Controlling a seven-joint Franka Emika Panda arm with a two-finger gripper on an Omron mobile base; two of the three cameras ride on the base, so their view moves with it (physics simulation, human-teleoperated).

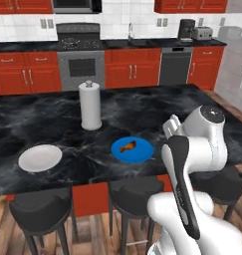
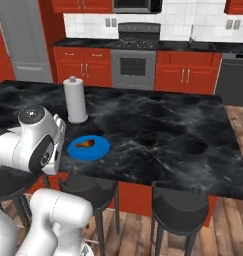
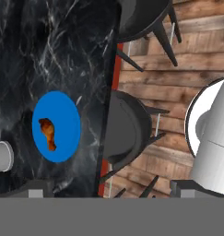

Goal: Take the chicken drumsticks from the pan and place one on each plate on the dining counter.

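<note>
One chicken drumstick (image 1: 127,146) lies on the blue plate (image 1: 142,152) near the front edge of the dining counter (image 1: 192,107). The white plate (image 1: 40,158) sits bare further left on the same counter. In the hand view the drumstick (image 3: 49,133) rests left of centre on the blue plate (image 3: 65,115). My gripper (image 3: 109,192) hangs high above the counter's near edge, looking down, open, with nothing between its fingertips. From the right base view the blue plate (image 2: 100,150) and its drumstick (image 2: 85,145) lie just beyond my folded arm. The pan cannot be made out on the far stove.
A paper towel roll (image 1: 90,105) stands upright behind the plates. Dark stools (image 1: 40,211) line the counter's front over a wooden floor. The stove (image 1: 80,55), red cabinets and a black worktop run along the back wall, and a coffee maker (image 1: 186,29) stands at the right.
</note>
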